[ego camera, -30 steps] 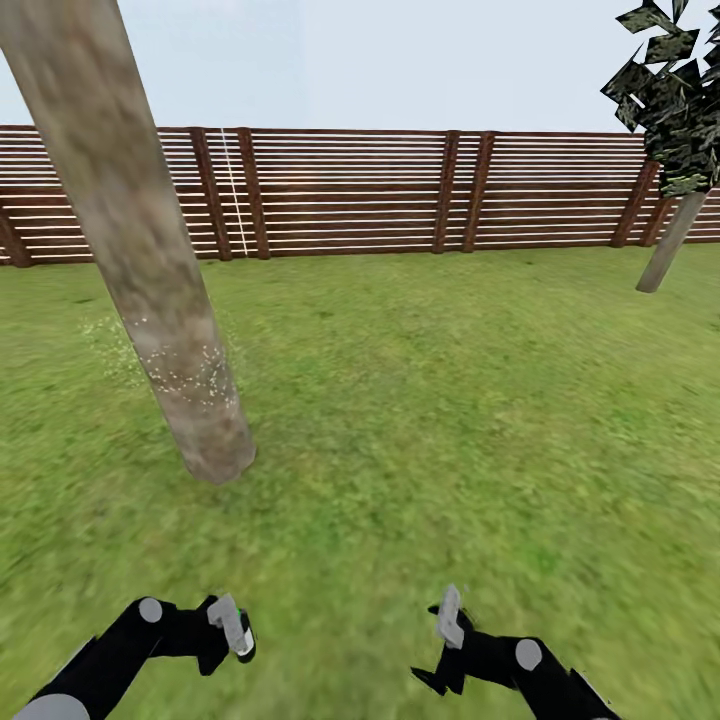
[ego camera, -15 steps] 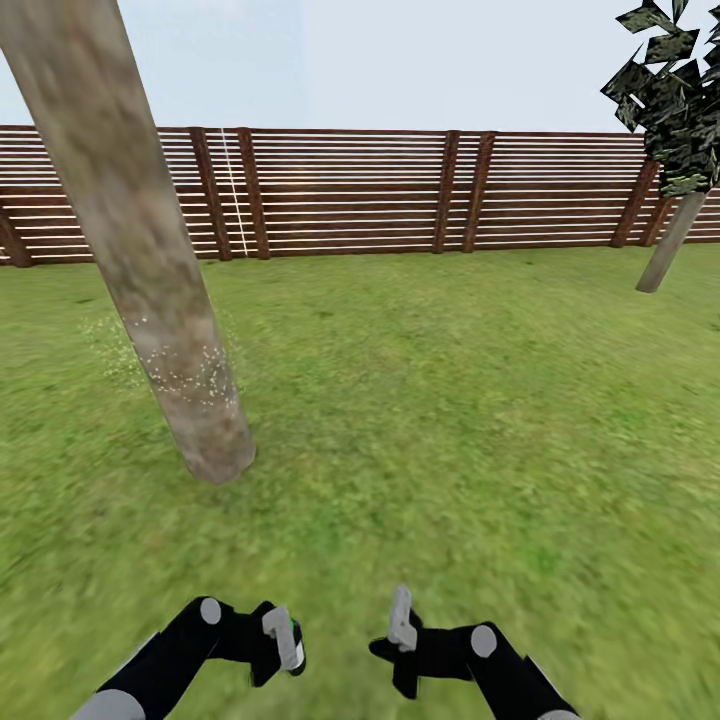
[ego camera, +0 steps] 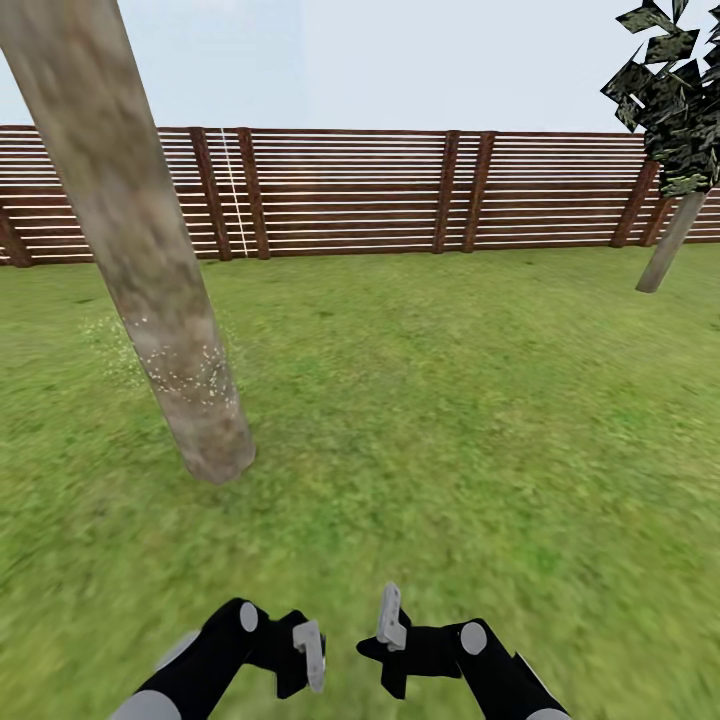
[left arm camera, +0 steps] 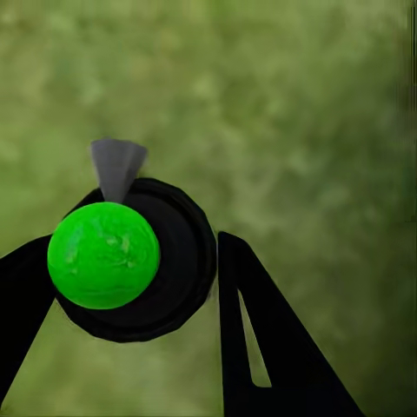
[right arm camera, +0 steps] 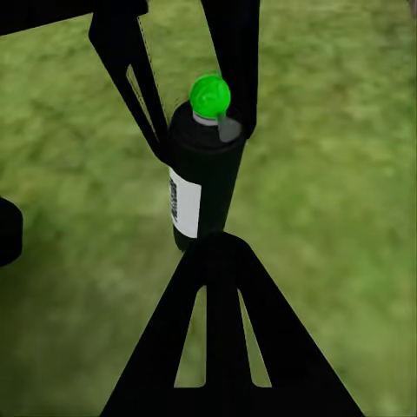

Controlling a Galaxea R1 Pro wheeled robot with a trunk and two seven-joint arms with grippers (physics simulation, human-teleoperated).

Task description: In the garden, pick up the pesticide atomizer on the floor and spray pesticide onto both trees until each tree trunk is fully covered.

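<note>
The pesticide atomizer [right arm camera: 202,178] is a small dark bottle with a white label and a bright green spot on top. It sits between the two fingers of the left gripper [ego camera: 305,655], which squeeze its round sides. In the left wrist view the bottle [left arm camera: 139,261] shows end-on, with the black fingers [left arm camera: 252,339] pressed against it.

I think the bottle is light and hard, so it will not squash. Its smooth round body could slip or twist, so the best place to hold is around the middle, near the label, with the grey trigger head left free.

The right gripper [ego camera: 385,650] is just beside the left one, down at 6 o'clock in the head view. I cannot tell if its fingers are apart or together.

The floor [ego camera: 450,420] is soft green grass, flat and wide. The near tree trunk [ego camera: 160,320] stands at 10 o'clock, thick and leaning in the picture, with tiny pale dots low on its bark. Another tree [ego camera: 675,120] is far off at 2 o'clock, by the brown wooden fence [ego camera: 360,190].
</note>
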